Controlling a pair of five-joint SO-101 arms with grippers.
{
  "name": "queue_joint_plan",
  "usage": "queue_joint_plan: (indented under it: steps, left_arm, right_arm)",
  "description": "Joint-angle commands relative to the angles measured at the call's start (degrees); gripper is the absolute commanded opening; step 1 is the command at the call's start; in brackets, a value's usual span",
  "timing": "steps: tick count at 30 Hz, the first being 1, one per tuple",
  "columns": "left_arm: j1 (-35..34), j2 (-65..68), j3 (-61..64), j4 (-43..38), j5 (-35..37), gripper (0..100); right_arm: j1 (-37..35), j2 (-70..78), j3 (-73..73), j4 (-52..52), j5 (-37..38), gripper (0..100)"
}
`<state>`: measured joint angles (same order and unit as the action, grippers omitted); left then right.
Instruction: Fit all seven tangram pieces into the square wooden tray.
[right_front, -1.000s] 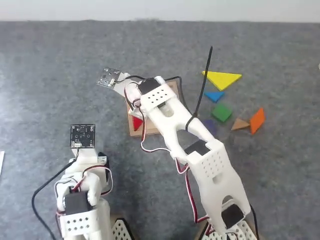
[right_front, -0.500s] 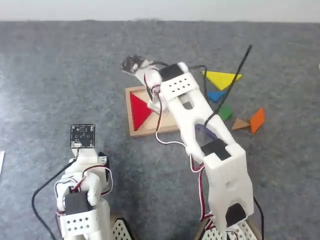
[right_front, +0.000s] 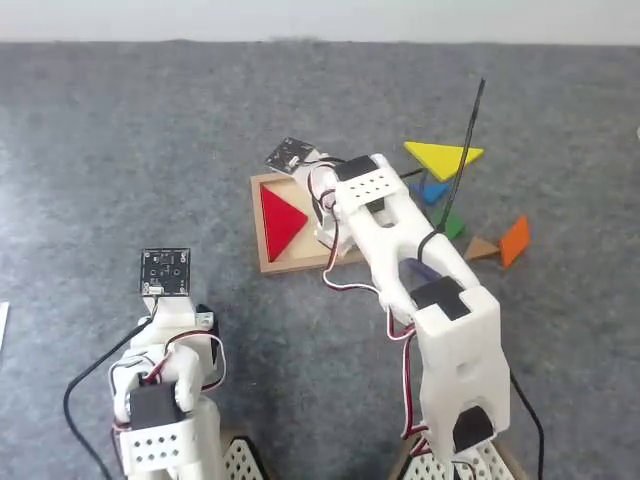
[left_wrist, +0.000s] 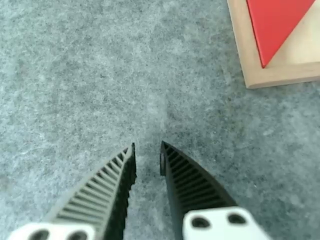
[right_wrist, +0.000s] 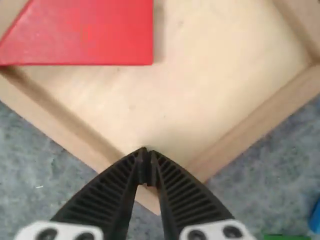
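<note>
Above a corner of the tray (right_wrist: 260, 117), the right hand (right_wrist: 145, 167) hangs pressed together near the red triangle (right_wrist: 85, 35); the left hand (left_wrist: 147, 156) is slightly spread.

No word, number or sign can be read anywhere. The black board (right_front: 165, 272) on the left arm's wrist, at about 8 o'clock on the table in the high view, carries a few pale specks, too small to tell whether they are print.
</note>
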<state>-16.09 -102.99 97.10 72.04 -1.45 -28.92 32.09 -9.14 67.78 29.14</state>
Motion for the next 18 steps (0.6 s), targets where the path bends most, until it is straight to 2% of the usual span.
queue_joint_plan:
  steps: [1, 12, 18]
  left_arm:
    - [0.2, -1.1, -0.7, 0.2, 0.0, 8]
    - [0.2, -1.1, -0.7, 0.2, 0.0, 8]
    - [0.2, -1.1, -0.7, 0.2, 0.0, 8]
  right_arm:
    - [-0.9, -4.0, 0.1, 1.0, -2.9, 0.7]
    - [-5.5, -4.5, 0.1, 9.5, -4.8, 0.7]
    - [-3.2, -13.8, -0.1, 10.2, -3.3, 1.5]
